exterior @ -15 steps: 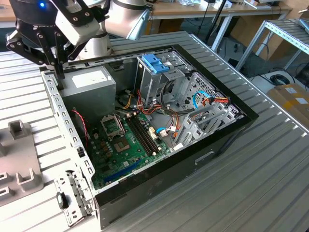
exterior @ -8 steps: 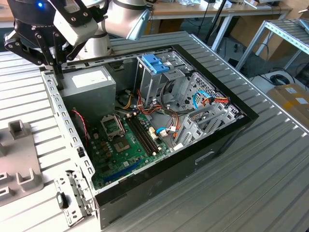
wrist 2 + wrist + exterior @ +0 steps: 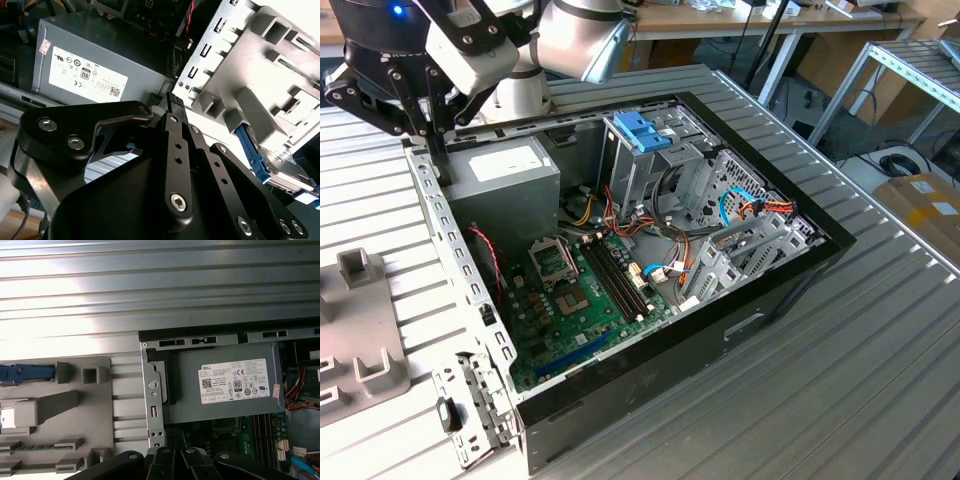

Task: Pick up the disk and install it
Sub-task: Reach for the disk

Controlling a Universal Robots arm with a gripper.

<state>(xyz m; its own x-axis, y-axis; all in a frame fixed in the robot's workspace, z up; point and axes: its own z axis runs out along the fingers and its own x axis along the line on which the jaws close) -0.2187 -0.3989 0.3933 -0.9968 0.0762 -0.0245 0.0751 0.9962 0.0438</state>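
The disk (image 3: 284, 169) lies on a grey plastic fixture (image 3: 260, 65), and its light-blue carrier rail (image 3: 248, 149) runs along one side. In the first wrist view that blue rail (image 3: 25, 374) rests at the edge of the same fixture (image 3: 65, 405). My black gripper (image 3: 430, 135) hangs at the exterior view's upper left, over the open computer case's corner by the power supply (image 3: 505, 170). Its fingers (image 3: 172, 100) stand together with nothing between them. In the first wrist view, the gripper (image 3: 176, 452) is apart from the disk.
The open case (image 3: 800, 270) lies on a ribbed metal table (image 3: 880, 380). Inside are a motherboard (image 3: 580, 290), loose cables (image 3: 740, 210) and a silver drive cage with a deeper-blue latch (image 3: 642, 130). The grey fixture (image 3: 360, 340) sits at the exterior view's left of the case.
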